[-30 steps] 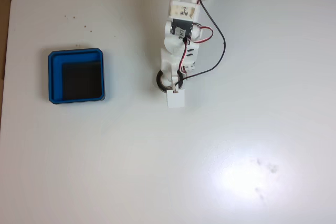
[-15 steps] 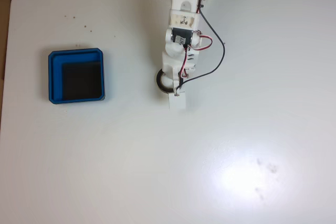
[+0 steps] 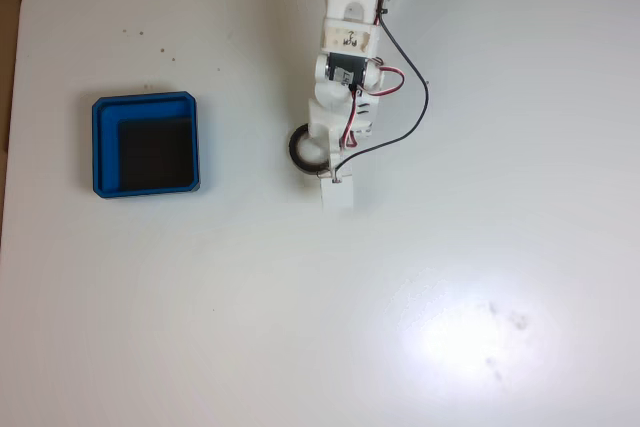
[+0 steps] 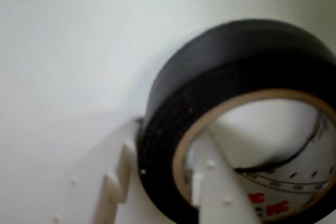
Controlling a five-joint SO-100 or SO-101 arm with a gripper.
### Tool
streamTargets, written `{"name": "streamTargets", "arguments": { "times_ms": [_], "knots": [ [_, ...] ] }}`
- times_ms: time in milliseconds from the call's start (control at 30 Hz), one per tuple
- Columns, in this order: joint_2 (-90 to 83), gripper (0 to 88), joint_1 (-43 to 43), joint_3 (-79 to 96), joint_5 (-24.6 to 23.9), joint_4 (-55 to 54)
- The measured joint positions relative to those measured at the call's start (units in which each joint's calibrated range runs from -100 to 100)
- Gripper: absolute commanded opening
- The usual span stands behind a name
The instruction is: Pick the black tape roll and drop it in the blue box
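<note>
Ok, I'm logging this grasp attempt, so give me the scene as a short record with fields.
surface: white table
target: black tape roll, lying flat beside the arm
gripper: one finger inside the roll's hole, the other outside its wall
grip: straddling the wall; contact cannot be told
destination: blue box, left of the roll in the fixed view, nothing in it

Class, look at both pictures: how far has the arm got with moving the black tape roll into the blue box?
Done: the gripper has reached the black tape roll; in the wrist view one finger sits inside the hole and the other outside its wall. In hand: closing on that wall; whether the roll has left the table cannot be told. Left: carrying it to the blue box, which holds no roll, and dropping it in.
</note>
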Motion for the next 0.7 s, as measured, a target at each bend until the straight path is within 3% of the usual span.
{"name": "streamTargets", "arguments": {
  "times_ms": [233, 367, 600, 700],
  "knots": [
    [-4.15, 0.5, 0.00, -3.77, 0.00, 1.07],
    [-9.91, 0.5, 1.68, -13.63, 0.00, 6.98],
    [-8.64, 0.6, 17.02, -42.96, 0.00, 29.15],
    [-1.78, 0.7, 24.84, -56.32, 0.00, 33.66]
  ]
}}
